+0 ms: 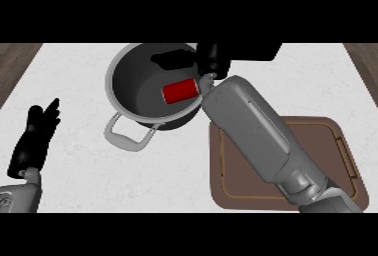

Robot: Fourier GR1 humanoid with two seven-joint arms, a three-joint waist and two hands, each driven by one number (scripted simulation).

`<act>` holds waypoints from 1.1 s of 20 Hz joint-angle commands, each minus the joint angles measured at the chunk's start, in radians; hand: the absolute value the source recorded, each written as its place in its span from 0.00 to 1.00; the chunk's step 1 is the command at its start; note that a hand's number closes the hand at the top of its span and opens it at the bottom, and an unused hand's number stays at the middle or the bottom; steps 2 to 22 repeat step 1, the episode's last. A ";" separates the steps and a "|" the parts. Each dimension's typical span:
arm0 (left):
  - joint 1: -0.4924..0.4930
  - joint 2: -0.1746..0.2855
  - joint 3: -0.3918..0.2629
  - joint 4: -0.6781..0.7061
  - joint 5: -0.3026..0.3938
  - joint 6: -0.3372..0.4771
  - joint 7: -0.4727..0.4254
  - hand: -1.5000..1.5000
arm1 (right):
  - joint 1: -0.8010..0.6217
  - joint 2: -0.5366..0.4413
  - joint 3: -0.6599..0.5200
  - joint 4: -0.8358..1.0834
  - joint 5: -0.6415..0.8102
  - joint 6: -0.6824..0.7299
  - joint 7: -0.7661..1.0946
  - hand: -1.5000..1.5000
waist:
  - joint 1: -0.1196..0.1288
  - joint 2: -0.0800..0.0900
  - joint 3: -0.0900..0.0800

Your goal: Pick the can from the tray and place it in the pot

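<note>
A single camera sits up at the robot's head, staring steeply down on the pale marbled worktop (96, 170). It is close in: the worktop fills the frame, brown wood-grain strips (11, 65) showing just past both far corners.

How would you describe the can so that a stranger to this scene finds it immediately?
On the white counter, near its far edge, stands a dark grey pot with a pale loop handle. Inside the pot, toward its right wall, is the can. It is the only red thing; all around it is grey, black or brown.

White marbled counter (81, 165), brown wood (11, 60) beside
</note>
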 commanded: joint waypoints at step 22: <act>0.019 0.001 0.033 0.064 0.000 0.011 -0.063 0.50 | 0.086 -0.005 -0.036 -0.080 0.009 -0.072 -0.038 0.00 | -0.032 -0.007 0.000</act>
